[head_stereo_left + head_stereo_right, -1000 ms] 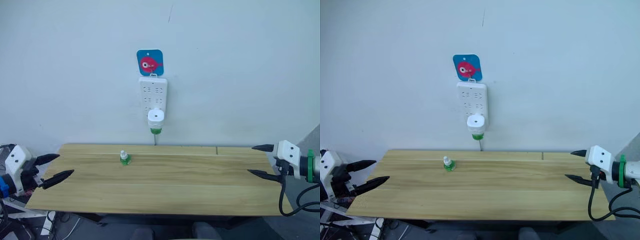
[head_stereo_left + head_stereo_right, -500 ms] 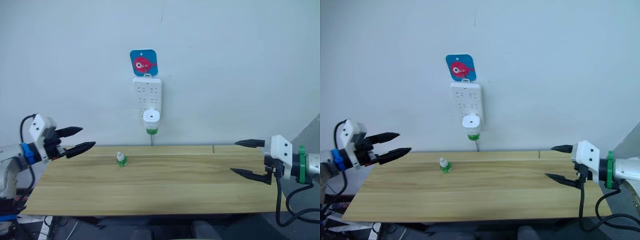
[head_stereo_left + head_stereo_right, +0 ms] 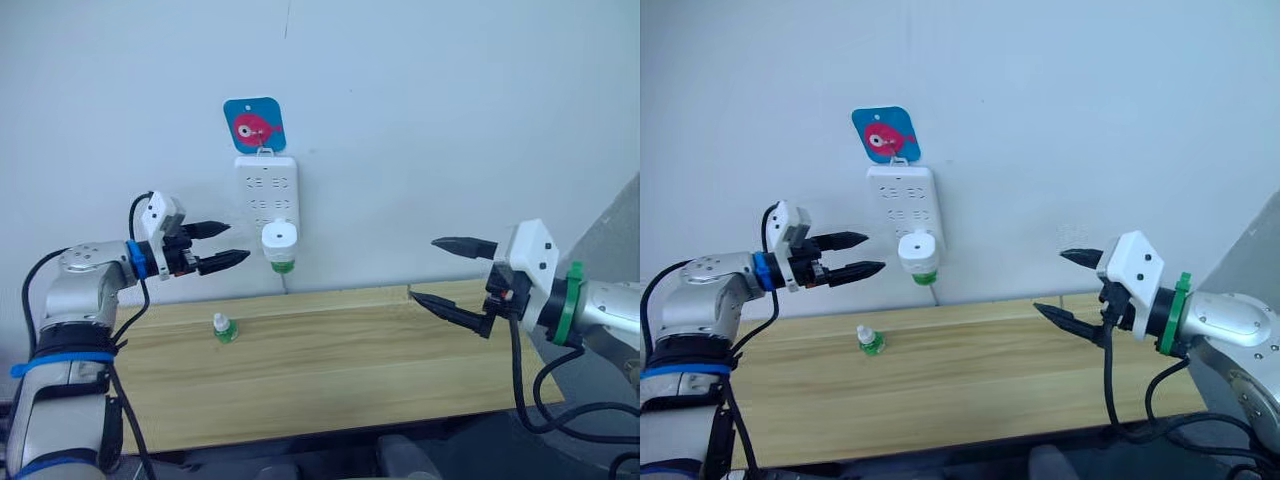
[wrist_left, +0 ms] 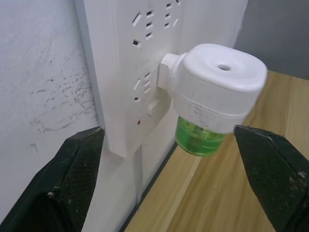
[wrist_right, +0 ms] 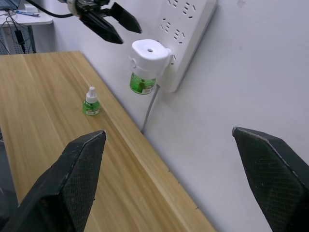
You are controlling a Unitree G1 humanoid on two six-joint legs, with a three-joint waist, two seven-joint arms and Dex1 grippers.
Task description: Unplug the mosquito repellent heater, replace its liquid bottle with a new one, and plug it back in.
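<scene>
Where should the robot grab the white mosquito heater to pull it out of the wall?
Probably by the mosquito repellent heater on its rounded white body, one finger on each flank, above the green bottle. The open left gripper already faces it from the robot's left. The body juts out from the power strip, so both flanks look free.

heater (image 3: 279, 238): white, plugged in, green bottle (image 3: 283, 265) beneath | spare bottle (image 3: 224, 327): upright on table (image 3: 350, 350)

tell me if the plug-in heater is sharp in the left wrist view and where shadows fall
Left wrist view: the heater and the power strip look sharp, while the left claw's fingers at the edges are soft and dark. Left eye view: even, flat light, with only a faint shadow on the wall beside the heater.
</scene>
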